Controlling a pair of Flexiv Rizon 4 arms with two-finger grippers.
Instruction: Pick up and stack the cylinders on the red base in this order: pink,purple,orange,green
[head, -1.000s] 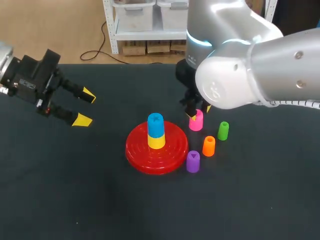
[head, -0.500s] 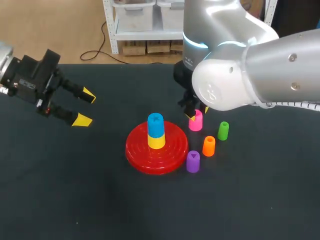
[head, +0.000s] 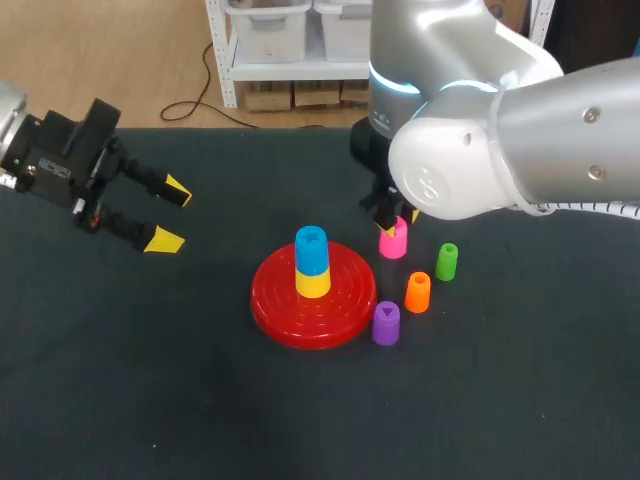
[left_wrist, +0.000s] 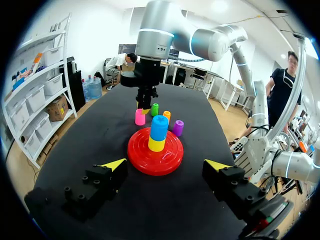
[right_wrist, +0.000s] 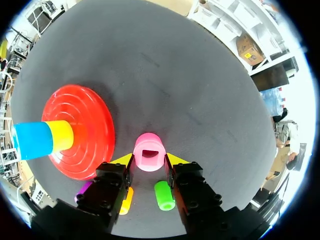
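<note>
Step in hand: pink pickup. Right gripper (right_wrist: 149, 161) closed on both sides of pink (right_wrist: 149, 150), upright just beside base (head: 275, 312). Left gripper (head: 168, 215) wide open, empty, well apart. Next: lift clear, centre over blue (head: 311, 250) atop yellow (head: 313, 284).

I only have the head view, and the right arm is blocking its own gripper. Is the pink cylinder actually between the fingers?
Observer: Yes. In the right wrist view the pink cylinder sits inside the right gripper, with one of the yellow fingertips against each side of it.
Operator: I can't see its top from here. What is the hole like?
Observer: The right wrist view looks straight down on it. The hole is squarish and centred in the top face, midway between the two tips.
</note>
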